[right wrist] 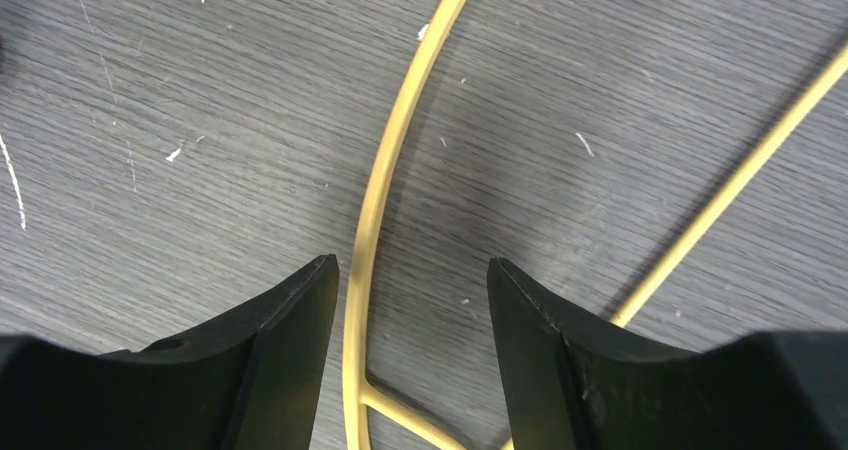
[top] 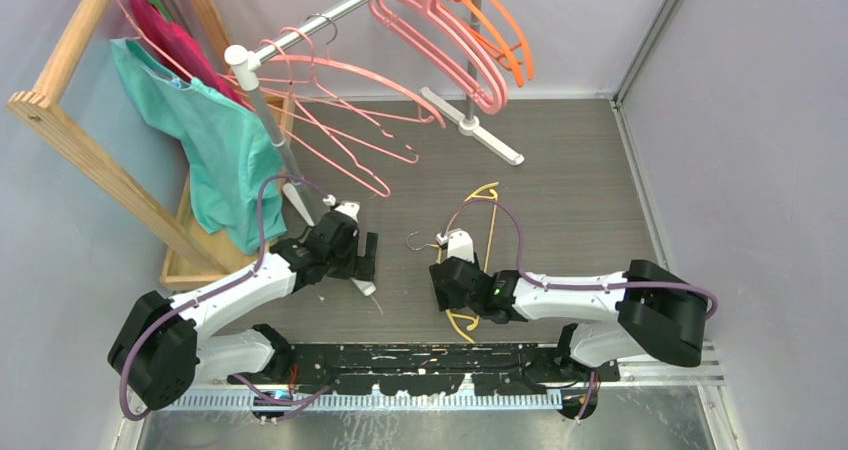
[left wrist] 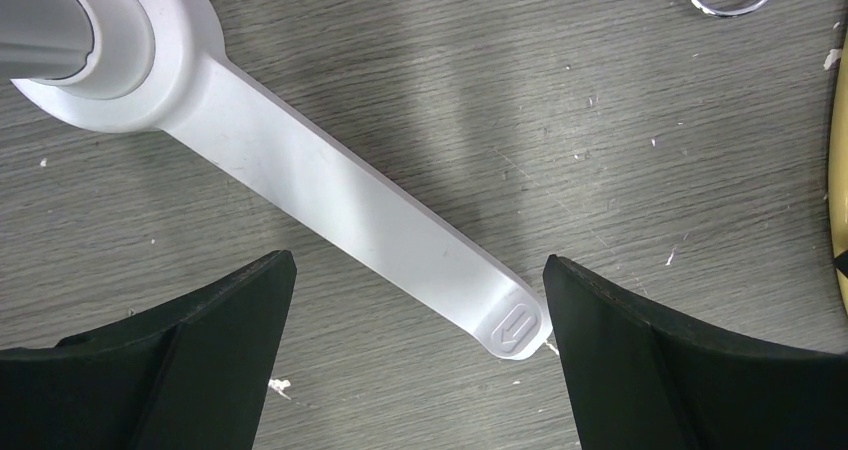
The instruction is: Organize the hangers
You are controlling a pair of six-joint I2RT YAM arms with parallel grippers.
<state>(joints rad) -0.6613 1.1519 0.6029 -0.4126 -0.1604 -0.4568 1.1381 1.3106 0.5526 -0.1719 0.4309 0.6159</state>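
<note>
A thin yellow hanger (top: 487, 210) lies flat on the grey floor, its metal hook (top: 421, 240) pointing left. My right gripper (top: 447, 282) is open and low over it. In the right wrist view one thin yellow arm (right wrist: 385, 170) runs between the spread fingers of my right gripper (right wrist: 410, 280), close to the left finger. My left gripper (top: 363, 258) is open and empty above the rack's white foot (left wrist: 350, 210). Thick pink and orange hangers (top: 465, 30) and thin pink hangers (top: 345, 110) hang on the silver rail (top: 350, 8).
A wooden frame (top: 70, 130) at the left carries a pink hanger with teal (top: 225, 155) and magenta (top: 170, 35) garments. The rack's white upright (top: 262, 105) and far foot (top: 485, 130) stand on the floor. Pale lilac walls close in on both sides.
</note>
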